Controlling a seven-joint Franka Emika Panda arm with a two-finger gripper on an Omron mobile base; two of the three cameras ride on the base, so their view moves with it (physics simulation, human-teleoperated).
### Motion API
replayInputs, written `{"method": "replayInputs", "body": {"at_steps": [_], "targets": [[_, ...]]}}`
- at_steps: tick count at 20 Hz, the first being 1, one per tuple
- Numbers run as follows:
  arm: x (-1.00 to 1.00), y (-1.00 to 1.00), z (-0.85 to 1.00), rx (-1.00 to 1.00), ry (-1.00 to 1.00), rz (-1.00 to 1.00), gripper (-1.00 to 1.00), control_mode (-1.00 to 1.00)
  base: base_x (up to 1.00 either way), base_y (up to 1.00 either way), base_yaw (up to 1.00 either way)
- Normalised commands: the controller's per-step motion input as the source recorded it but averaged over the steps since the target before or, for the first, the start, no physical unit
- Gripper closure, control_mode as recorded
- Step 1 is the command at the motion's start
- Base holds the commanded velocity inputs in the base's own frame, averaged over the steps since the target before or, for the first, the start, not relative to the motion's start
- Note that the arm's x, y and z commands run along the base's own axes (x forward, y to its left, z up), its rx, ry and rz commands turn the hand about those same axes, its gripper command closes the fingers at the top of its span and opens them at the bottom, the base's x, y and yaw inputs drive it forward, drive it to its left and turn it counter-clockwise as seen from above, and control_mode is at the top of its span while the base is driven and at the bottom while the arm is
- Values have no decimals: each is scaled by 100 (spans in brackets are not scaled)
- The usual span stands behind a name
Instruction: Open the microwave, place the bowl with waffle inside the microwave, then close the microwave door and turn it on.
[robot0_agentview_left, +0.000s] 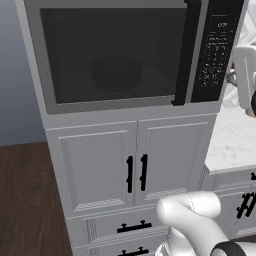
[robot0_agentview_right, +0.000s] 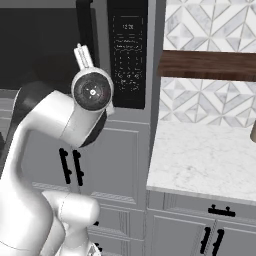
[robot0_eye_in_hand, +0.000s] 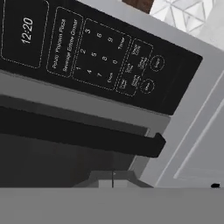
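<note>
One microwave door (robot0_agentview_left: 112, 55) shut, bowl (robot0_agentview_left: 116, 73) inside, panel (robot0_eye_in_hand: 94, 57) reads 12:20

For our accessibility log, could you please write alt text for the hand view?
A close, tilted look at the microwave: its black control panel with a clock reading 12:20 and a keypad. Below it runs the long black bar handle of the microwave door, which looks shut.

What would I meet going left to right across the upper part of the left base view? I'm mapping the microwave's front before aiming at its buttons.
Dark door window → black bar handle → control panel → white robot arm at the right edge.
</note>
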Motion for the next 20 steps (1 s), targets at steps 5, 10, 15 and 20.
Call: {"method": "replayInputs", "body": {"at_steps": [5,10,15,20], "targets": [[-33,-62,-9,20,-15,0,100,-100,0,0,0],[-6,-14,-2,3,-1,0,100,-100,0,0,0],[0,0,-22,6,2,0,100,-100,0,0,0],[0,0,-14,7,1,0,100,-100,0,0,0]]}}
